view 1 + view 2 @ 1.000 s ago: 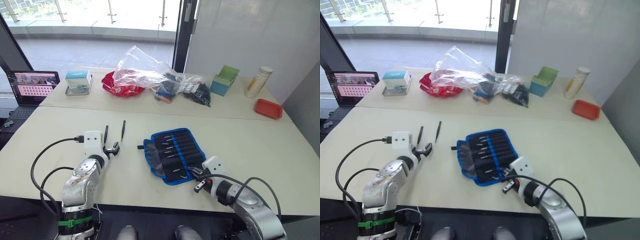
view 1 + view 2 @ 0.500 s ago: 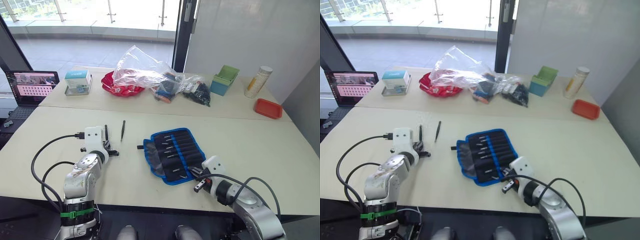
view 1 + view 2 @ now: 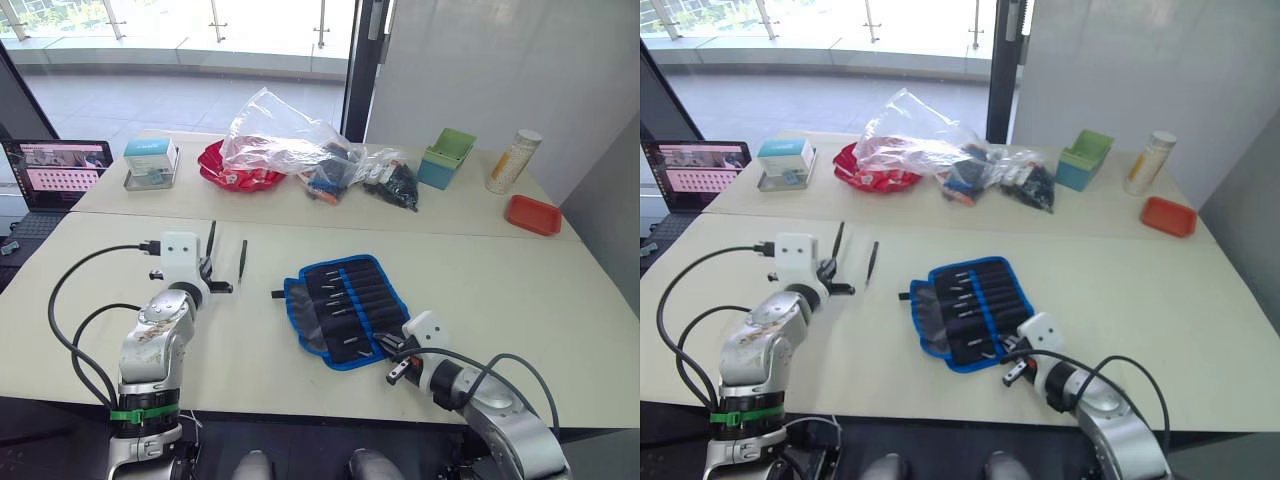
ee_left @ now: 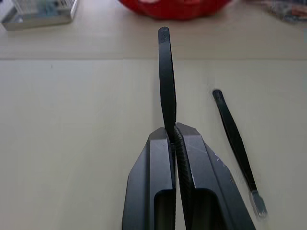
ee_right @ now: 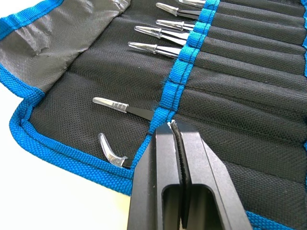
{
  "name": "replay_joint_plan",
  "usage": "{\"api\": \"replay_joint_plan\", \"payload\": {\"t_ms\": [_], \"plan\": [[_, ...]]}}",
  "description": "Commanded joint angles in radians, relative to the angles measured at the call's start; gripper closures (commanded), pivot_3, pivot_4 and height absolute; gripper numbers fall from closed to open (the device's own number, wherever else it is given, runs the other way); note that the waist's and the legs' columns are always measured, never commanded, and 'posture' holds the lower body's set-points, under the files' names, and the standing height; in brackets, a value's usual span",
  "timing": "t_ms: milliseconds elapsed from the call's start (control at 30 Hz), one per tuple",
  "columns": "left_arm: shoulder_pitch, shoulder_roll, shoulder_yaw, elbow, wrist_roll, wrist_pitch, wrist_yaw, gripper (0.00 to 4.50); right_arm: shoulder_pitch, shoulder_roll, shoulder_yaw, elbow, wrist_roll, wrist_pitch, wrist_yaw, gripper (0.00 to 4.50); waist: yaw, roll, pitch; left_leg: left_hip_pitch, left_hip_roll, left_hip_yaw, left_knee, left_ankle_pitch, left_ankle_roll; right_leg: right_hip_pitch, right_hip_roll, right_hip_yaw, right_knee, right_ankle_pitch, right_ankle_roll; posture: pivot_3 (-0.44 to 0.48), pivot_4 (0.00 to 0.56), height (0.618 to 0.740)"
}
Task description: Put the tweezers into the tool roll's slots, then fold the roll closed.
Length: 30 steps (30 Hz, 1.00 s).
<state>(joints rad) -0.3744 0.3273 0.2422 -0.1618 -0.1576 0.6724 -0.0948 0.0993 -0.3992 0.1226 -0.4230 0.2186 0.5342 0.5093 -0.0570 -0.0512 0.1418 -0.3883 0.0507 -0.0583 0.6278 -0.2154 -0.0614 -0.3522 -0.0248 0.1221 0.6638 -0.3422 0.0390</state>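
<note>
left wrist view | fingers (image 4: 173, 139) pinch tweezer (image 4: 166, 81) | its gripped end hidden

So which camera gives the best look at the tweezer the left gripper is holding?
The left wrist view: the held tweezer stands out between the shut fingers of the left gripper, with a loose tweezer on the table beside it. In the eye views the held one is only a thin dark sliver.
</note>
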Motion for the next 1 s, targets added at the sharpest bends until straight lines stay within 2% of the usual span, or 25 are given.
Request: {"api": "replay_joint_plan", "payload": {"t_ms": [33, 133, 267, 367, 600, 733, 1000], "plan": [[-0.030, 0.047, -0.020, -0.055, -0.008, -0.100, -0.081, 4.45, 0.041, 0.002, 0.041, 0.055, -0.013, 0.042, -0.009, 4.50, 0.000, 0.000, 0.000, 0.000, 0.000, 0.000, 0.000, 0.000, 0.000, 0.000, 0.000, 0.000, 0.000, 0.000, 0.000, 0.000, 0.150, 0.723], [-0.067, 0.100, -0.094, -0.084, -0.068, -0.094, -0.237, 4.45, 0.047, 0.002, 0.040, 0.045, -0.011, 0.048, -0.014, 4.50, 0.004, 0.000, 0.002, -0.001, 0.000, 0.000, 0.000, 0.000, 0.000, 0.000, 0.000, 0.000, -0.001, 0.000, 0.000, 0.000, 0.150, 0.723], [-0.192, 0.160, -0.199, -0.100, -0.195, 0.077, -0.445, 4.45, 0.050, -0.004, 0.047, 0.041, -0.012, 0.054, -0.015, 4.50, 0.007, 0.000, 0.004, -0.001, 0.000, 0.000, 0.000, 0.000, 0.000, 0.000, 0.000, -0.001, -0.001, 0.000, 0.000, 0.000, 0.150, 0.723], [-0.286, 0.189, -0.256, -0.112, -0.272, 0.217, -0.524, 4.45, 0.046, -0.008, 0.045, 0.042, -0.011, 0.056, -0.013, 4.50, 0.001, 0.001, 0.006, -0.001, 0.000, 0.000, 0.000, 0.000, 0.000, 0.000, 0.000, -0.001, -0.001, 0.000, 0.000, 0.000, 0.150, 0.723], [-0.387, 0.383, -0.515, -0.197, -0.385, 0.480, -0.791, 4.45, 0.056, -0.006, 0.043, 0.024, -0.013, 0.062, -0.029, 4.50, -0.013, 0.007, 0.010, -0.002, 0.000, 0.000, -0.002, 0.000, 0.000, -0.002, 0.001, 0.000, -0.001, -0.001, 0.002, 0.000, 0.150, 0.723], [-0.410, 0.461, -0.654, -0.197, -0.306, 0.430, -0.843, 4.45, 0.066, -0.001, 0.044, 0.015, -0.012, 0.063, -0.042, 4.50, -0.009, 0.007, 0.012, -0.003, 0.000, 0.000, -0.001, 0.000, 0.000, -0.003, 0.000, 0.000, -0.002, -0.002, 0.003, 0.000, 0.150, 0.723], [-0.462, 0.441, -0.756, -0.157, -0.243, 0.430, -0.856, 4.45, 0.087, 0.013, 0.043, -0.001, -0.012, 0.061, -0.072, 4.50, -0.004, 0.007, 0.013, -0.005, 0.000, 0.000, -0.001, 0.000, 0.000, -0.003, 0.001, 0.000, -0.002, -0.002, 0.004, 0.000, 0.150, 0.723]]}}
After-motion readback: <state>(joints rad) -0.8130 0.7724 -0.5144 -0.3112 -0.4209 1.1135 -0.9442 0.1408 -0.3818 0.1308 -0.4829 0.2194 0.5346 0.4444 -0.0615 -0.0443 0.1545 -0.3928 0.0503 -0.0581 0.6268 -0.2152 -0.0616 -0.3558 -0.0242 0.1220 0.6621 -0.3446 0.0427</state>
